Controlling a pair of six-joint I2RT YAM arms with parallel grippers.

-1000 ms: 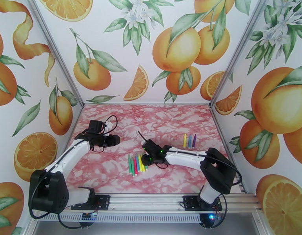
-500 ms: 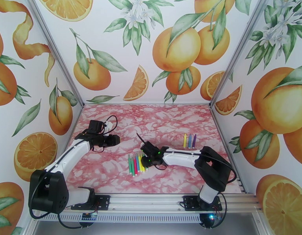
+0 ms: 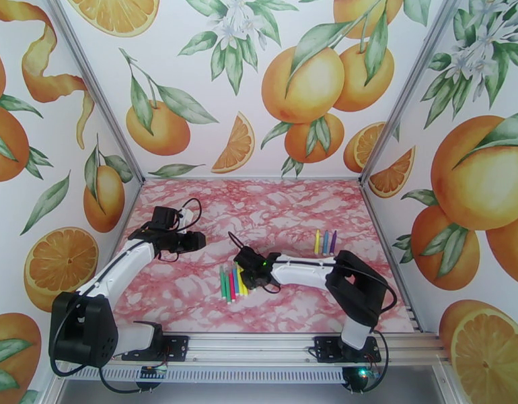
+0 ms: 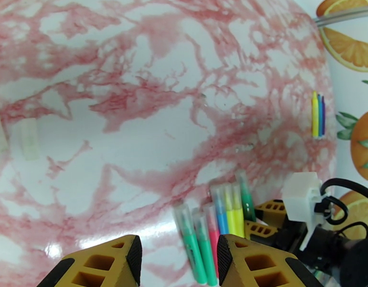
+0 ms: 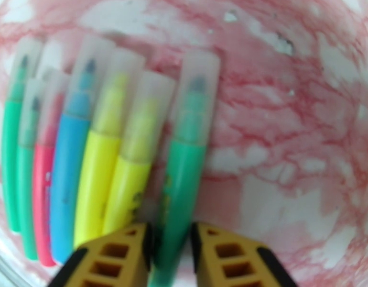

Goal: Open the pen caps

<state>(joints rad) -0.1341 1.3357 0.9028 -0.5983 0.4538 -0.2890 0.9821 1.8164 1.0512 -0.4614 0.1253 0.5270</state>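
The left tool (image 4: 179, 257) had held its place above the worktop (image 3: 279, 210), left of the pens, with its fingers partly spread and empty.

Over the last second the right arm advanced leftward onto the near group of pens (image 3: 232, 283). The right tool (image 5: 169, 252) narrowed around the barrel of the rightmost green pen (image 5: 181, 178). Its fingers (image 5: 124, 254) stood close on either side of that barrel. Whether they already pinched it could not be told. This was judged to be the pick-up step, with no cap pulled in this group.

Count, near group: seven pens lay side by side on the worktop.
- Three green, one red, one blue, two yellow.
- Each carried its frosted cap (image 5: 198, 72).

Count, far group (image 3: 324, 242), well apart to the right: three pens.
- One yellow, one blue, one purple.
- Their caps were too small to judge.

Total: ten pens.
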